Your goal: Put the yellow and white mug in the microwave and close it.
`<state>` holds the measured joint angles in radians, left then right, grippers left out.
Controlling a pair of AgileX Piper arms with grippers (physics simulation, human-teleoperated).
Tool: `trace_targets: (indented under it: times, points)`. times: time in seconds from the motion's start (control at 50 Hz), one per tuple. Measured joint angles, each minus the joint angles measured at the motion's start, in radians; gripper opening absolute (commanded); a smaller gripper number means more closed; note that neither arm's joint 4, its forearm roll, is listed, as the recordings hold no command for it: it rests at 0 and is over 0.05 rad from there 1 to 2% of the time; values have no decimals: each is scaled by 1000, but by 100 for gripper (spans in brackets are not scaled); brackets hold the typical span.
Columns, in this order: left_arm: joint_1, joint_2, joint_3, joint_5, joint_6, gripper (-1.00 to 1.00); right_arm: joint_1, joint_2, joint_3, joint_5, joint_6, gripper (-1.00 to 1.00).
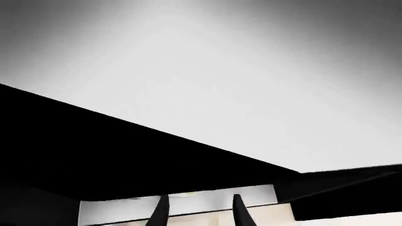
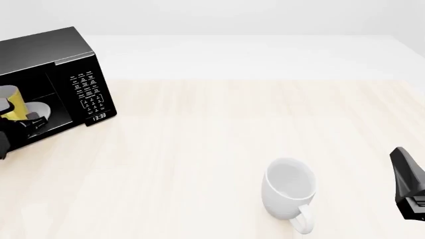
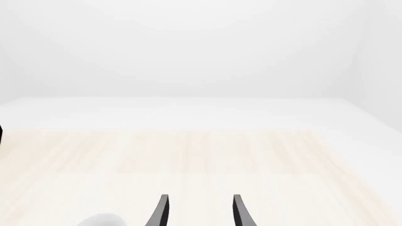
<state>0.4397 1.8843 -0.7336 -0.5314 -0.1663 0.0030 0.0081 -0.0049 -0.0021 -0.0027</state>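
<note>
Mug (image 2: 15, 105), yellow outside and white inside, is seen within the open cavity of the microwave (image 2: 66, 55) at the far left of the desk (image 2: 199, 129), tilted above the white turntable plate (image 2: 39, 108). The left hand (image 1: 199, 212) is shown with fingers apart (nothing between them in its wrist view). The right hand (image 3: 199, 212) is likewise spread, at the near right. A larger white mug (image 2: 289, 191) stands nearby.

Right claw (image 3: 197, 212): two slim, tapered black fingers (image 3: 162, 211), matte. Right arm (image 2: 410, 183) housing black, angular, faceted, without visible markings.
</note>
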Motion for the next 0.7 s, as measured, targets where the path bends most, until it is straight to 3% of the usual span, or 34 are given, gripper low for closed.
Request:
trace_targets:
  times: [0.7]
  points:
    - [-11,-296,197,47,14,100,0,0,0,0,0,100]
